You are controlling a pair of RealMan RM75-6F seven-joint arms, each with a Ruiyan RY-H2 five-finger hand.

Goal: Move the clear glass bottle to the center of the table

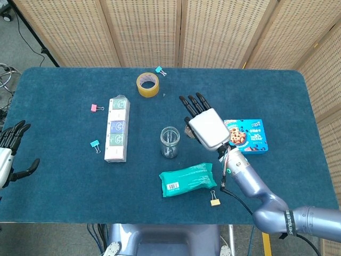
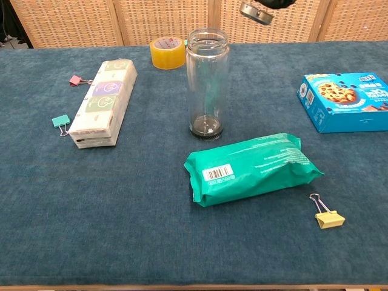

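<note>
The clear glass bottle [image 1: 170, 142] stands upright and uncapped near the middle of the blue table; the chest view shows the bottle [image 2: 207, 83] tall and empty. My right hand [image 1: 204, 126] hovers just right of it, fingers spread, holding the bottle's metal cap and not touching the glass. In the chest view only the cap and fingertips of that hand [image 2: 257, 12] show at the top edge. My left hand [image 1: 9, 152] hangs off the table's left edge, fingers apart and empty.
A teal snack pack [image 1: 187, 179] lies in front of the bottle, a yellow clip [image 1: 214, 201] beside it. A blue cookie box [image 1: 248, 136] sits right, a long tissue pack [image 1: 117, 128] left, a tape roll [image 1: 147, 84] behind. Small clips [image 1: 95, 144] lie scattered.
</note>
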